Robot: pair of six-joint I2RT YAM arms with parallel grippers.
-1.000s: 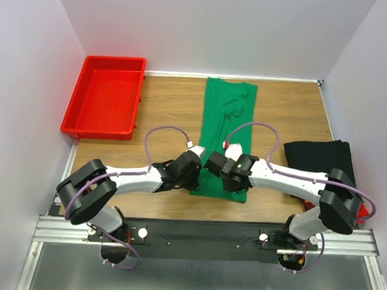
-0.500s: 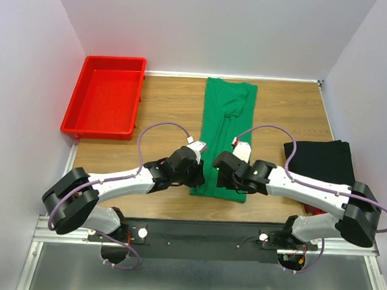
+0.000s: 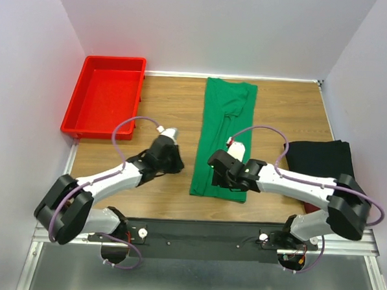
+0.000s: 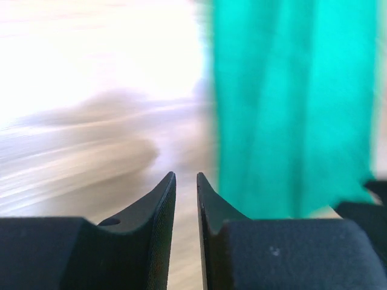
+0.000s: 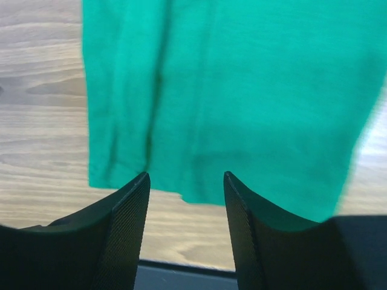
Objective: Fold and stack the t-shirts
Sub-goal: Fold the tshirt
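Both grippers gape empty: left gripper [image 4: 185, 176] narrowly, right gripper [image 5: 186, 176] wider. Folded bright green cloth t-shirt [image 5: 242, 90] lies beyond right fingertips [image 5: 130, 211], beside the left's. Only overhead shows the folded black cloth t-shirt [image 3: 319, 158].

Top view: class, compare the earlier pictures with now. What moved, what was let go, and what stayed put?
The right gripper opened, letting go of nothing, above the green shirt at its near end. The left gripper drew off leftward over bare table; the right gripper hangs above the shirt. Shirt, tray and black shirt lie unchanged.
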